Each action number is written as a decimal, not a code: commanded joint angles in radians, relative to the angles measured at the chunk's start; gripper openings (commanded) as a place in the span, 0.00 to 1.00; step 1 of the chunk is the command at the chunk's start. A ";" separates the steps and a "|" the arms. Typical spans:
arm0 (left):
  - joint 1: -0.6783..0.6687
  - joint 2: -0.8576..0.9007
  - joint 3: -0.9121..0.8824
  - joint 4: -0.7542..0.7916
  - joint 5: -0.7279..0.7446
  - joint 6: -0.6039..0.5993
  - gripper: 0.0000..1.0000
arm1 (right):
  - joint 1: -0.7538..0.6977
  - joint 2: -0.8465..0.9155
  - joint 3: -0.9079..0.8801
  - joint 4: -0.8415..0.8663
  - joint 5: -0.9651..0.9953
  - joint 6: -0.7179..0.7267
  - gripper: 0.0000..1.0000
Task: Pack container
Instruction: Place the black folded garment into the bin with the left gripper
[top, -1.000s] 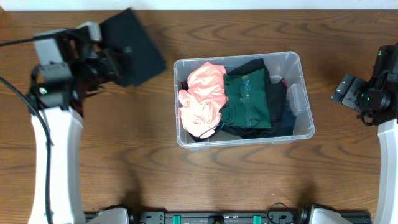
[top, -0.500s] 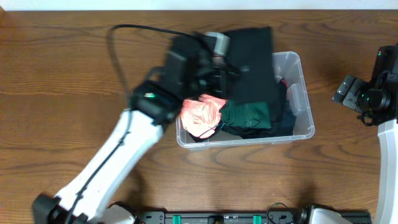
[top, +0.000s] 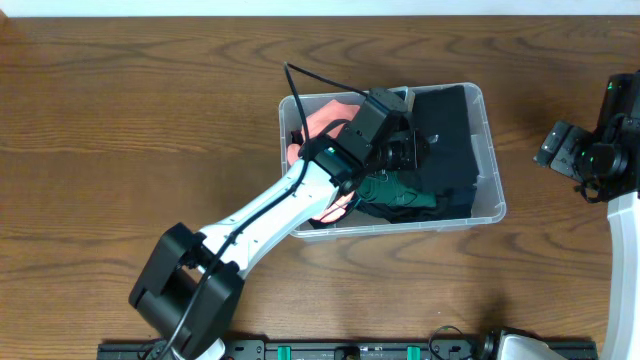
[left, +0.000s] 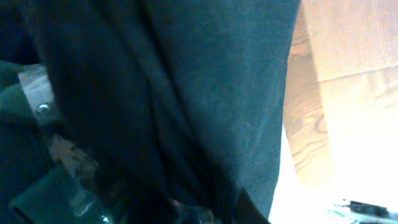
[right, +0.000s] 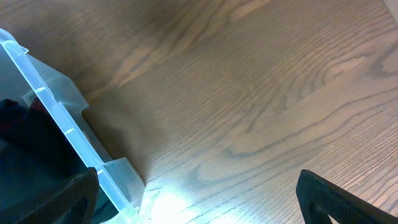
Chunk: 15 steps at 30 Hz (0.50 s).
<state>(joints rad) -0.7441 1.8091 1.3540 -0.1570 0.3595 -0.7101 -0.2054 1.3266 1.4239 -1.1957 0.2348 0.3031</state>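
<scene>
The clear plastic container (top: 492, 160) stands at the table's centre right, holding clothes: a pink garment (top: 318, 122) at its left, a dark green one (top: 396, 196) in the middle. My left gripper (top: 410, 150) reaches over the container and is shut on a black garment (top: 447, 135), which lies spread over the container's right part. In the left wrist view that black cloth (left: 205, 81) covers the middle of the frame and hides the fingers. My right gripper (right: 199, 199) is open and empty over bare table, just right of the container's end wall (right: 59, 121); it also shows in the overhead view (top: 556, 145).
The left arm (top: 270, 215) stretches diagonally from the front edge over the container's front left corner. A black cable (top: 305, 85) loops over the container's back left. Wooden table (top: 130, 130) lies to the left of the container.
My left arm has swung from the table's far left to over the container, carrying the black garment, and lowered it onto the container's right part. The right arm has not moved.
</scene>
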 joint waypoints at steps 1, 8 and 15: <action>0.003 0.002 0.013 -0.003 0.028 -0.016 0.59 | -0.018 -0.013 0.002 -0.004 0.000 -0.005 0.99; 0.064 -0.145 0.017 -0.148 0.039 0.126 0.98 | 0.003 -0.013 0.002 0.042 -0.233 -0.167 0.99; 0.283 -0.371 0.017 -0.442 -0.203 0.169 0.98 | 0.156 -0.013 0.002 0.154 -0.347 -0.320 0.88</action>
<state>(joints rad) -0.5488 1.5066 1.3548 -0.5476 0.2848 -0.5804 -0.1101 1.3266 1.4220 -1.0595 -0.0177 0.0875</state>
